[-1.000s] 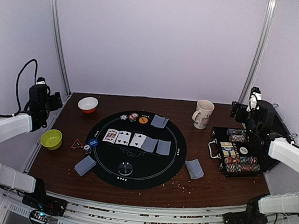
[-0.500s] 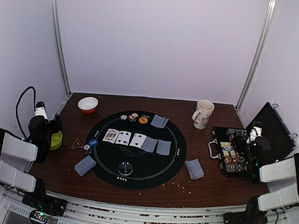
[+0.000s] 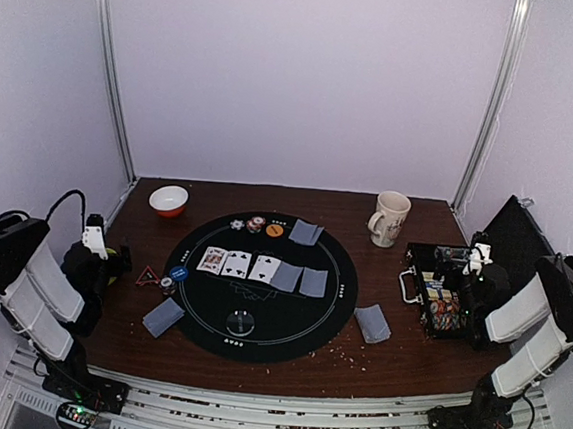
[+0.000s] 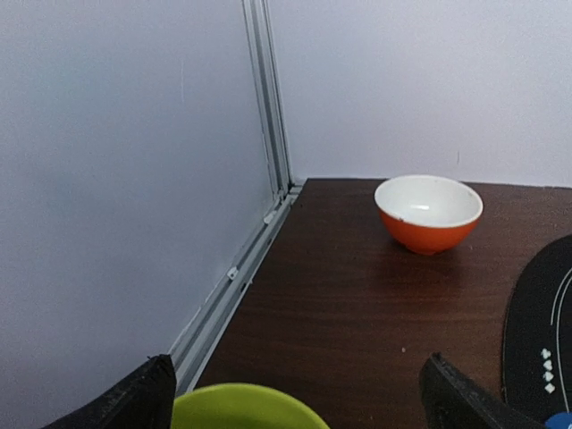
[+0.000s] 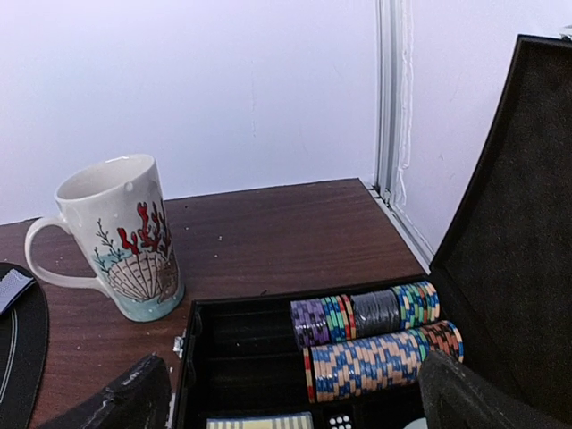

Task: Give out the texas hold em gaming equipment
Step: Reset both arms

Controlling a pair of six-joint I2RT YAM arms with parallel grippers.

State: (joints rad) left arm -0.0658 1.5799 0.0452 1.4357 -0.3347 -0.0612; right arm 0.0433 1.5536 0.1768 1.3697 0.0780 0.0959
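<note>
On the round black mat (image 3: 323, 313) lie three face-up cards (image 3: 237, 263) and two grey-backed ones (image 3: 300, 279). More grey-backed cards lie at the mat's far edge (image 3: 305, 232), its near-left edge (image 3: 163, 316) and to its right (image 3: 372, 323). An orange disc (image 3: 274, 231), a blue disc (image 3: 178, 273), a clear disc (image 3: 241, 322) and striped chips (image 3: 255, 223) sit on the mat. Rows of striped chips (image 5: 384, 344) partly fill the open black case (image 3: 431, 287). My left gripper (image 4: 299, 393) is open over the green bowl's rim. My right gripper (image 5: 295, 393) is open above the case, holding nothing.
A green bowl (image 4: 241, 407) sits just under my left fingers. A white-and-orange bowl (image 4: 428, 213) stands at the far left by the wall rail. A seashell mug (image 5: 121, 237) stands left of the case, whose lid (image 5: 518, 232) rises on the right. A red triangle piece (image 3: 147, 277) lies left of the mat.
Both arms have drawn back from the far table corners and folded down near their bases. Both grippers now sit low, the left by the green bowl, the right over the case.
</note>
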